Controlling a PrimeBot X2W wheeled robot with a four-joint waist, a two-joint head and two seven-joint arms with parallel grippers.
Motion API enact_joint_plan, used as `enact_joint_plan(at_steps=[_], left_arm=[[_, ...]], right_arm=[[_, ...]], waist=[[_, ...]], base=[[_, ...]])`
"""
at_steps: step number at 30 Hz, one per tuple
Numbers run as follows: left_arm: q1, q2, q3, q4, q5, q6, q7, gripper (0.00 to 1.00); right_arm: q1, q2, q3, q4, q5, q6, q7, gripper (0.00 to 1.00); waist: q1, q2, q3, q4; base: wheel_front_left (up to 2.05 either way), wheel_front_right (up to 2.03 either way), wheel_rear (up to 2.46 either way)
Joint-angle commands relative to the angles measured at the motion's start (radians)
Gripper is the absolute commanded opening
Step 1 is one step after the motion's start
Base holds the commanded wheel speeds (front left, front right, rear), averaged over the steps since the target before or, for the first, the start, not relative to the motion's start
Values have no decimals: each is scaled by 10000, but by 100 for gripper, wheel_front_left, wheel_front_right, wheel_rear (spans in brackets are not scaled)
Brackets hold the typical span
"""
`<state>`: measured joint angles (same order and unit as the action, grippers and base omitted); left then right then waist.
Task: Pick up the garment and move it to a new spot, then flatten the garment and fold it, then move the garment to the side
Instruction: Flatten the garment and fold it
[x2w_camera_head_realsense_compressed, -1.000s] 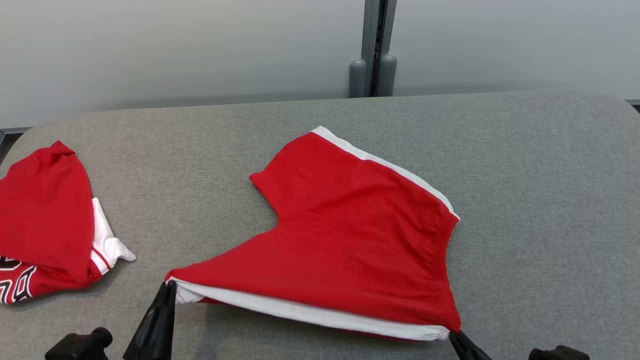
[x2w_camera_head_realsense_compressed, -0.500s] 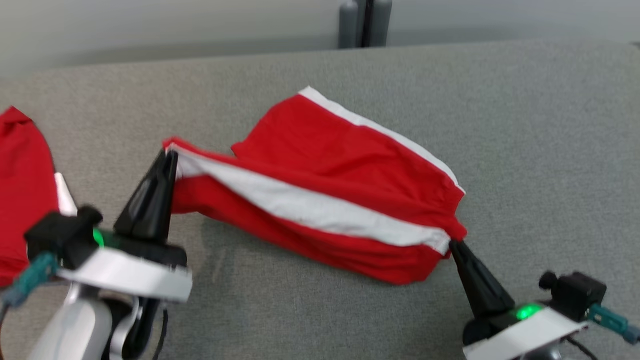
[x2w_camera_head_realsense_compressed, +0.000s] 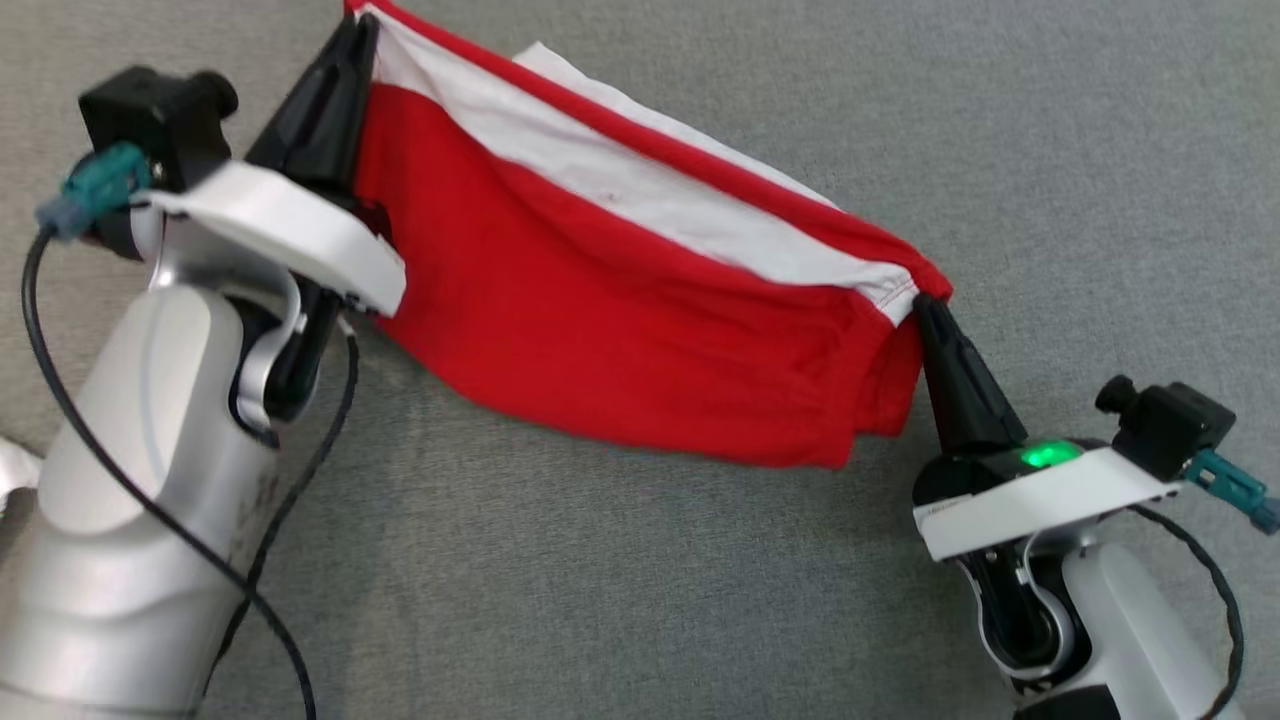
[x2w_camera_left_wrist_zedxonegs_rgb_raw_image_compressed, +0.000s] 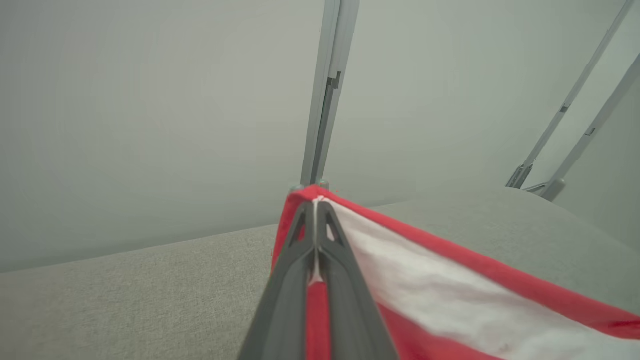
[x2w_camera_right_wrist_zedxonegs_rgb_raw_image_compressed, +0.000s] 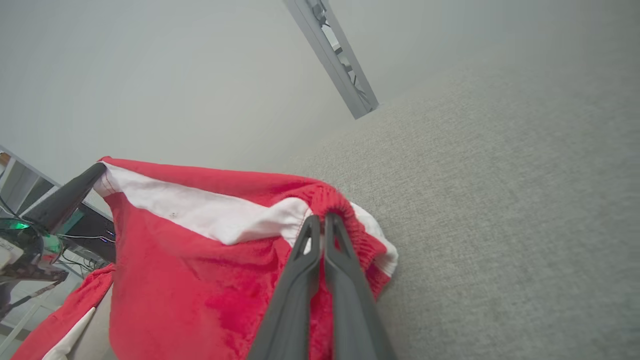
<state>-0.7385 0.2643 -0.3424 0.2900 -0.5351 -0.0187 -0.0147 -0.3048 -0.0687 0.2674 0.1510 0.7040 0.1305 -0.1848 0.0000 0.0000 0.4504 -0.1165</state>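
Pinching tight at both ends! The left gripper (x2w_camera_head_realsense_compressed: 358, 30) has its two dark fingers pressed together on the garment (x2w_camera_head_realsense_compressed: 600, 300), right at the upper left corner where the white band (x2w_camera_head_realsense_compressed: 620, 190) starts. From the left wrist the gripper's tip (x2w_camera_left_wrist_zedxonegs_rgb_raw_image_compressed: 315, 206) shows shut flat, with a sliver of cloth caught in the seam between the fingers and red fabric wrapped over the top.

Over to the right gripper (x2w_camera_head_realsense_compressed: 922, 305): clamped too, biting the gathered corner at the other end of that white band. The right wrist view shows its tip (x2w_camera_right_wrist_zedxonegs_rgb_raw_image_compressed: 322, 221) buried in bunched red elastic.

Between the two, the garment is pulled out in a sloping line, left end higher in the head view. The red panel hangs below the band and throws a shadow on the grey padded surface (x2w_camera_head_realsense_compressed: 1050, 150). Whether the lower hem touches that surface, I cannot tell.

Further out, a green light (x2w_camera_head_realsense_compressed: 1045, 455) glows on the right wrist, and a black cable (x2w_camera_head_realsense_compressed: 60, 380) loops beside the pale left forearm (x2w_camera_head_realsense_compressed: 130, 480). A second red and white cloth (x2w_camera_right_wrist_zedxonegs_rgb_raw_image_compressed: 75, 310) sits low left in the right wrist view. A grey post (x2w_camera_left_wrist_zedxonegs_rgb_raw_image_compressed: 325, 100) stands behind.
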Motion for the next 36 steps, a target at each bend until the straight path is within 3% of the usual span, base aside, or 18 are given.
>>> enact_joint_plan(at_steps=[1, 10, 11, 12, 13, 14, 15, 20, 26, 36], left_arm=[[-503, -80, 5, 617, 29, -167, -126, 0], [-2273, -733, -244, 4264, -189, -782, -755, 0], [-2365, -808, -276, 4578, -254, -814, -763, 27], [-2469, -850, -308, 4800, -275, -871, -873, 97], [-2577, -891, -331, 4999, -326, -923, -994, 100], [-2619, -933, -383, 5182, -354, -957, -1115, 100], [-2626, -968, -419, 5298, -375, -985, -1307, 100], [-2284, -979, -542, 5330, -210, -1043, -2187, 100], [-1499, -731, -369, 4173, 223, -795, -2491, 100], [1545, 56, 970, -400, 1395, 542, -2508, 100]], right_arm=[[-325, 4, -9, 170, 96, 5, -137, 0], [-1341, 64, 370, 1239, 284, 5, -383, 0], [-1409, 68, 452, 1340, 262, 5, -401, 0], [-1430, 69, 533, 1428, 258, 5, -400, 0], [-1459, 26, 615, 1502, 188, 5, -403, 20], [-1481, -21, 630, 1555, 86, 5, -455, 50], [-1472, -72, 658, 1600, 24, 5, -474, 100], [-1081, -455, 747, 1475, -846, 5, -681, 100], [-363, -684, 160, 790, -2215, 4, -800, 100], [1010, -177, -1962, -1451, -4609, 4, -821, 100]], waist=[[0, 0, 294, -245], [0, 0, 613, -507], [0, 0, 621, -514], [0, 0, 625, -515], [0, 0, 625, -514], [0, 0, 611, -505], [0, 0, 595, -487], [0, 0, 355, -302], [0, 0, 39, -49], [0, 0, -723, 183]], base=[[0, 0, 0], [0, 0, 0], [0, 0, 0], [0, 0, 0], [0, 0, 0], [0, 0, 0], [0, 0, 0], [0, 0, 0], [0, 0, 0], [0, 0, 0]])
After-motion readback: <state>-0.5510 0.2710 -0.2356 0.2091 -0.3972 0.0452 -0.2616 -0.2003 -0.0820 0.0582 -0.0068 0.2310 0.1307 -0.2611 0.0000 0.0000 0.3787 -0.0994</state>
